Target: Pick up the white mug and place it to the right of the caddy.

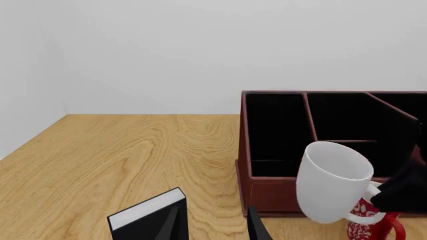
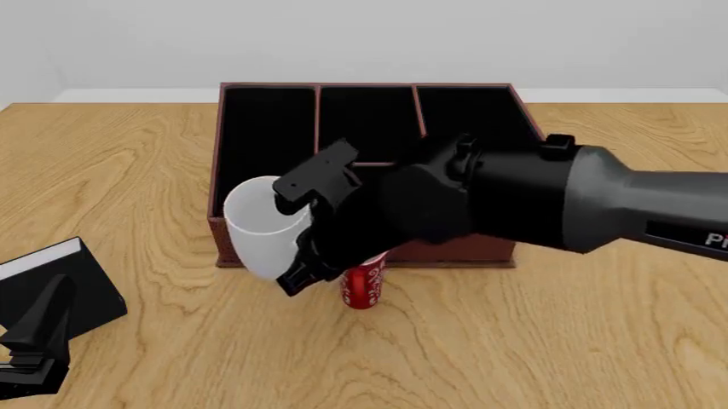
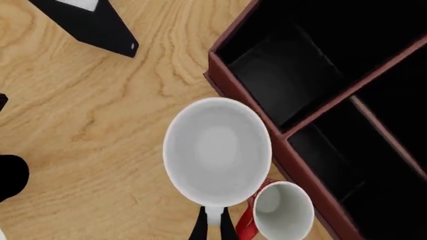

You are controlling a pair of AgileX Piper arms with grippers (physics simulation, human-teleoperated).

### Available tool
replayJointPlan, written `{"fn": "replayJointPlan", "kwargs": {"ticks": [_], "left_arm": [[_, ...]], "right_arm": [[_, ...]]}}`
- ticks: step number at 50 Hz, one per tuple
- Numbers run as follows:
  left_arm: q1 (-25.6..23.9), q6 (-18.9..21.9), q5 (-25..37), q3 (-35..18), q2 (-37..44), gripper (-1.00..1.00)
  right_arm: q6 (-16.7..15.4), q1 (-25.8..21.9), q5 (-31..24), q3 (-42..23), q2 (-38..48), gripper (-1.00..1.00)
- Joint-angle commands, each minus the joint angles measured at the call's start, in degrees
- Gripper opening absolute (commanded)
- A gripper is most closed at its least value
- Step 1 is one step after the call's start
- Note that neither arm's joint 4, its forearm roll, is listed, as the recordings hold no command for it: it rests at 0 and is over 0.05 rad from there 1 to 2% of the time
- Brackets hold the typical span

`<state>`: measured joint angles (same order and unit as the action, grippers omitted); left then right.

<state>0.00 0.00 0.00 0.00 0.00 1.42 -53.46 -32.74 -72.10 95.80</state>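
I am viewing the left gripper [image 2: 29,362] at the near left corner of the table [image 2: 592,341], low over the wood. Its two dark fingers [image 1: 175,224] are standing apart with nothing between them, well clear of the task items. Just beyond it, a small black box [image 2: 63,285] with a white edge is lying flat; its shape is book-like with a matte surface.

I am holding the white mug [image 2: 264,223] with the right gripper [image 2: 305,232]. In the right wrist view the thin fingers [image 3: 200,226] are closing narrowly on the mug's loop handle [image 3: 212,216], with the round mouth of the mug directly ahead of the fingertips. The mug is hanging tilted, lifted off the table, in front of the near left corner of the caddy [image 2: 364,128]. Its body is plain glossy white, smooth, wider than the neighbouring mug.

The red mug [image 2: 364,285] is standing upright on the table just to the right of the white mug and below the right arm, close against the caddy's near wall. It is slim, with a white swirl pattern and a red loop handle.

Farther away, the caddy is sitting flat: a large rectangular box, dark reddish-brown outside, with black-lined compartments split by thin dividers. The table is showing a light wood grain throughout.
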Motion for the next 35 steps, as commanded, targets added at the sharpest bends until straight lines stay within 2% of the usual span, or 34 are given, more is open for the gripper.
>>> {"fn": "replayJointPlan", "kwargs": {"ticks": [1,17,21,35], "left_arm": [[0.0,0.0,0.0,0.0,0.0,1.0],[0.0,0.0,0.0,0.0,0.0,1.0],[0.0,0.0,0.0,0.0,0.0,1.0],[0.0,0.0,0.0,0.0,0.0,1.0]], "right_arm": [[-2.3,2.4,-0.1,1.8,-5.8,-1.0],[-4.2,3.9,-1.5,3.3,-11.9,-1.0],[-5.4,5.1,-2.1,4.2,-15.0,-1.0],[-6.6,8.2,-4.5,6.0,-23.4,-1.0]]}}
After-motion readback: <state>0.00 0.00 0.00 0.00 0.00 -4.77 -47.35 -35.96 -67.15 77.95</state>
